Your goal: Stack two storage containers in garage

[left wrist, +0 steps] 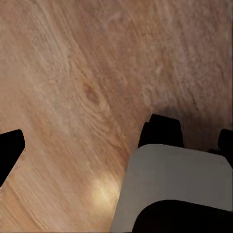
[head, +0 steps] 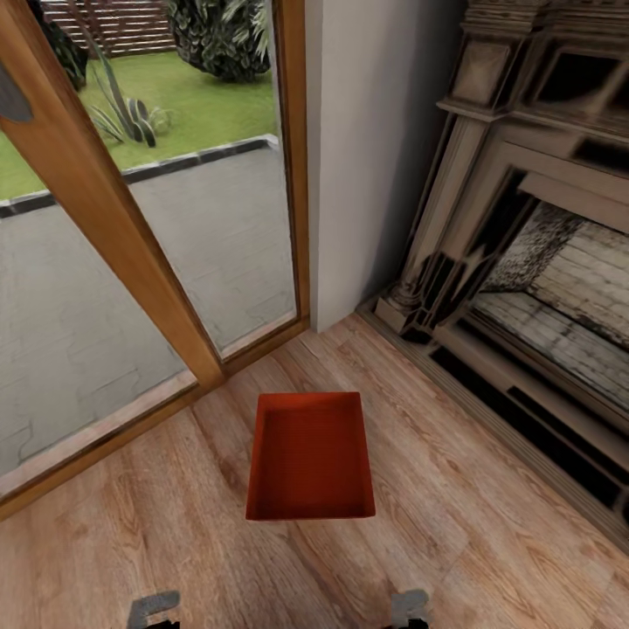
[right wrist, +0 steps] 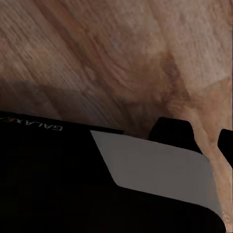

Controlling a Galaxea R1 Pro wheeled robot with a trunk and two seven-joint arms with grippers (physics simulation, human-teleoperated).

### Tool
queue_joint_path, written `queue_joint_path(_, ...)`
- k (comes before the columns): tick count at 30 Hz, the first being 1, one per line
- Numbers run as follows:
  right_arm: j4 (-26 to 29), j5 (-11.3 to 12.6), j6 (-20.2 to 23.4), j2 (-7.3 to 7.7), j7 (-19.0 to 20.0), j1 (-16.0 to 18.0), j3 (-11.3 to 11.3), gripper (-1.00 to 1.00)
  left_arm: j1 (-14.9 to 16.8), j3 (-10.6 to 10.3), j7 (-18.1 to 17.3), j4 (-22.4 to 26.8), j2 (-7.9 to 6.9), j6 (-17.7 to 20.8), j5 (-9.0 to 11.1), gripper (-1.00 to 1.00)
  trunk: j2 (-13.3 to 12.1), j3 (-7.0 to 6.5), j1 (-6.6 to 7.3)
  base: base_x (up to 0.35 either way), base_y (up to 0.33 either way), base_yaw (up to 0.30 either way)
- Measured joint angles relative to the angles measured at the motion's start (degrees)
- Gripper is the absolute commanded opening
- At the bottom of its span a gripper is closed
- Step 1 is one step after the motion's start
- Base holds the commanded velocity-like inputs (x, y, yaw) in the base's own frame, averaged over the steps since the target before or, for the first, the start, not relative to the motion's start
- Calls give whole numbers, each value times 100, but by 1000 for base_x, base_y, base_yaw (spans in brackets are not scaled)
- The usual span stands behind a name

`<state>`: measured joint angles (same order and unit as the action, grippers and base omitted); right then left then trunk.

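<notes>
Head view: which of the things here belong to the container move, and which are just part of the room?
For the job:
- storage container, red-orange, open top, empty, on the wood floor

Just the room:
- fireplace
- glass door with wooden frame
- white wall
- garden plants outside

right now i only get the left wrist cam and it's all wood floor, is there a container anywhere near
Observer: Yes. In the head view one red-orange storage container sits on the wood plank floor, straight ahead of the robot with its open top up.
Operator: anything in it
Observer: No, its inside looks bare.
Operator: whats around it
Observer: A fireplace stands on its right. A glass door with a wooden frame is on its left, and neither one touches the container.
</notes>
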<state>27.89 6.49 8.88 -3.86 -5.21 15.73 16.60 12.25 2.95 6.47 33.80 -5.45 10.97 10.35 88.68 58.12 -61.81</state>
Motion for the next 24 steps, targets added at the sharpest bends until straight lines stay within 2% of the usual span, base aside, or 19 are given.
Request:
queue_joint_path(4,20,20,-42,-55,-240,583,-34,100,28,5,14,986,-92,715,-11,100,0,1,0,0,0,0)
queue_joint_path(5,20,23,-57,-58,-288,648,-54,100,34,6,30,1106,-96,807,-13,100,0,1,0,0,0,0)
queue_joint_path(8,20,24,-143,-65,-560,1042,-243,100,58,3,261,1611,-90,1334,-33,100,0,1,0,0,0,0)
queue_joint_path(11,-5,30,-179,-69,-687,1459,-452,100,326,-2,494,1738,-61,1629,-39,100,0,0,0,0,0,0)
queue_joint_path(14,-35,36,-198,-65,-723,1659,-540,100,657,-9,554,1671,-14,1698,-22,100,0,1,0,0,0,0)
queue_joint_path(16,-43,32,-272,-62,-735,1742,-569,100,922,-13,571,1509,30,1701,-25,100,0,1,0,0,0,0)
queue_joint_path(18,-55,39,-529,-61,-744,1863,-590,100,1580,-28,578,898,158,1691,-18,100,0,0,0,0,0,0)
queue_joint_path(19,-65,43,-563,-64,-745,1900,-593,100,1742,-31,578,715,195,1687,-21,100,0,1,0,0,0,0)
queue_joint_path(22,-259,51,-700,-163,-752,2118,-598,100,2645,-60,582,-460,553,1553,-40,100,0,1,0,0,0,0)
queue_joint_path(24,-423,49,-752,-218,-757,2201,-600,100,2954,-88,584,-875,750,1300,-58,100,0,1,0,0,0,0)
